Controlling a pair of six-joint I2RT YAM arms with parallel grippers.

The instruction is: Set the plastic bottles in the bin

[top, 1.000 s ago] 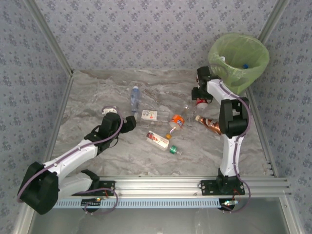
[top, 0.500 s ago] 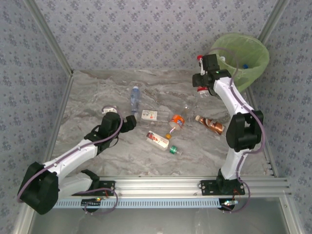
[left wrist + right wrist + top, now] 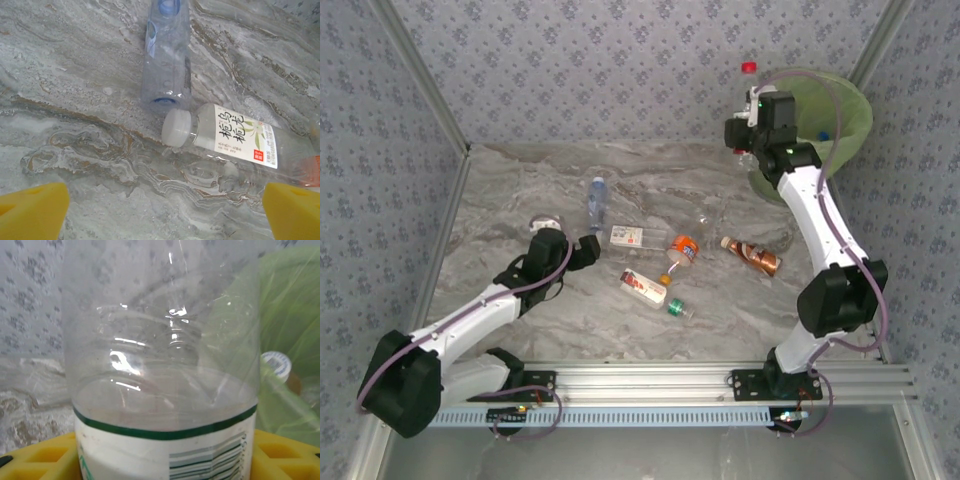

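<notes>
Right gripper [image 3: 748,135] is clamped on a clear red-capped bottle [image 3: 749,90]. From its wrist cam you can see the yellow pads [image 3: 37,460] pressed against both sides of the bottle, right at the white label with the green stripe. The bottle is upright, cap on top, held in the air just beside the left rim of the bin [image 3: 845,110], the round one with the light-green bag. There's a blue cap [image 3: 823,131] showing inside the bin.

Left gripper [image 3: 588,248] is low over the marble table [image 3: 500,190], jaws spread wide with nothing between them. Just ahead of it a white-label bottle [image 3: 235,135] lies on its side, with its white cap next to the base of a blue-label bottle [image 3: 167,55].

Further right on the table there's an orange-label bottle [image 3: 683,250], a red-white one [image 3: 644,287], a small green-capped one [image 3: 677,307] and the coppery brown bottle [image 3: 752,255], all lying down and well apart from the bin.
</notes>
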